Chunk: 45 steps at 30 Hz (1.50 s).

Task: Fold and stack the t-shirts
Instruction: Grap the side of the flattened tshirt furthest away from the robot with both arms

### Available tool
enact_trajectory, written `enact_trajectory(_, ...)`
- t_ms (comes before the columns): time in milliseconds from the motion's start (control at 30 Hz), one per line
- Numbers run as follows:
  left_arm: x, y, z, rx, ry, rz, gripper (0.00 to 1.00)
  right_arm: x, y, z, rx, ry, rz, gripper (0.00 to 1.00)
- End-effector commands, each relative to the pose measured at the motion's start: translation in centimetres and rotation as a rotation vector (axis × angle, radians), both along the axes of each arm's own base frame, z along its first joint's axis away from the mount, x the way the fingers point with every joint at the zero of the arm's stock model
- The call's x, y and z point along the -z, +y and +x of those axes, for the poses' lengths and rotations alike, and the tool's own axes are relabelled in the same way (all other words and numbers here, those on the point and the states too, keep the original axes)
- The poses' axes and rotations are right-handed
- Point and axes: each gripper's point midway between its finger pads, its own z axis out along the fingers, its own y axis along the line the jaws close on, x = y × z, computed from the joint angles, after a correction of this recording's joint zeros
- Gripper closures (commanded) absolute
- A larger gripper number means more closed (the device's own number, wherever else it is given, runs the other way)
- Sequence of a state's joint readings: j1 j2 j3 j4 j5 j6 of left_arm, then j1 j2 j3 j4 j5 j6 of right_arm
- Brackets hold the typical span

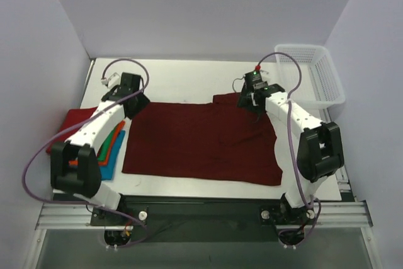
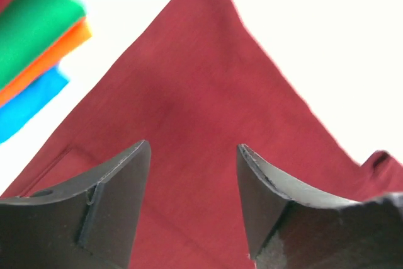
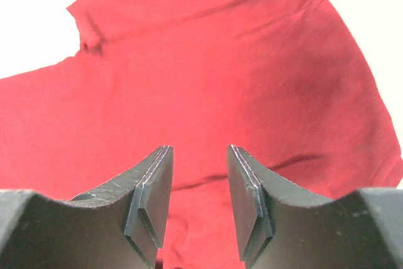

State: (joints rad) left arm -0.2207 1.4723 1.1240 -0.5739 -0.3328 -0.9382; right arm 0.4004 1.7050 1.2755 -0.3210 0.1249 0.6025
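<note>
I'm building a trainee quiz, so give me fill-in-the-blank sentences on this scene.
The left pincer and right pincer both stand ____.
The white plastic mesh basket sits at the white table's far ____ corner.
The folded orange cloth shirt lies between the green shirt and the ____ one.
Missing: open; right; blue.

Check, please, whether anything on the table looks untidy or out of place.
Yes: the folded stack at the left is askew. The red t-shirt juts out toward the left edge of the table, and the green t-shirt, orange t-shirt and blue t-shirt are fanned out instead of squared. The maroon t-shirt lies spread flat.
</note>
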Motion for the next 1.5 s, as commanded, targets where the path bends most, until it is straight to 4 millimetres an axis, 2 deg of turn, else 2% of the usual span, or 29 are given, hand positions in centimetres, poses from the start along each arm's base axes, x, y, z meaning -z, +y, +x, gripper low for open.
enact_trajectory(0,-1.0,0.8,4.4,-0.08,-0.031,0.042,0.36,-2.1,-0.3,2.0,-0.017,-0.025,0.096,0.6)
enact_trajectory(67,-0.8,1.1,5.8,-0.092,-0.014,0.068,0.39,-2.3,-0.5,2.7,-0.018,-0.025,0.128,0.6)
enact_trajectory(100,-0.4,1.0,7.4,-0.096,-0.005,0.073,0.41,-2.3,-0.7,3.1,-0.015,-0.032,0.138,0.6)
enact_trajectory(167,0.1,1.4,8.5,-0.107,0.026,0.091,0.46,-2.3,-1.1,4.0,-0.011,-0.029,0.161,0.6)
enact_trajectory(200,0.4,1.4,10.0,-0.113,0.033,0.098,0.46,-1.9,-1.1,4.3,-0.014,-0.02,0.162,0.6)
enact_trajectory(267,1.5,2.0,10.6,-0.129,0.076,0.118,0.48,-2.0,-1.4,5.0,-0.015,-0.026,0.171,0.6)
enact_trajectory(300,2.8,2.2,11.1,-0.133,0.107,0.125,0.48,-1.9,-1.6,5.2,-0.02,-0.026,0.168,0.6)
enact_trajectory(367,2.7,2.4,12.3,-0.14,0.101,0.12,0.49,-1.5,-1.9,5.6,-0.017,-0.015,0.183,0.6)
enact_trajectory(400,3.6,2.5,12.7,-0.142,0.119,0.125,0.49,-1.5,-2.0,5.9,-0.017,-0.018,0.19,0.6)
enact_trajectory(433,3.1,2.4,13.5,-0.144,0.101,0.121,0.49,-1.1,-2.0,6.0,-0.019,-0.01,0.193,0.6)
enact_trajectory(500,4.2,2.5,13.9,-0.146,0.13,0.129,0.49,-0.7,-2.3,6.3,-0.016,0.0,0.211,0.6)
enact_trajectory(567,3.8,2.7,14.5,-0.159,0.133,0.142,0.49,-0.6,-2.5,6.6,-0.01,0.001,0.218,0.6)
enact_trajectory(600,4.5,2.8,14.7,-0.163,0.149,0.148,0.49,-0.2,-2.5,6.7,-0.013,0.009,0.225,0.6)
enact_trajectory(667,4.6,2.8,14.9,-0.173,0.158,0.151,0.49,-0.1,-2.4,6.8,-0.015,0.011,0.228,0.6)
enact_trajectory(967,7.0,3.0,14.1,-0.216,0.234,0.154,0.49,0.5,-3.0,7.2,0.002,0.024,0.246,0.6)
enact_trajectory(1133,7.9,3.0,14.6,-0.218,0.253,0.146,0.48,1.0,-3.1,7.1,0.006,0.035,0.248,0.61)
enact_trajectory(1167,8.7,3.0,14.6,-0.216,0.268,0.147,0.48,1.0,-3.2,7.1,0.004,0.034,0.247,0.61)
enact_trajectory(1467,9.6,3.3,14.8,-0.222,0.293,0.148,0.51,1.5,-3.7,7.5,0.007,0.046,0.258,0.61)
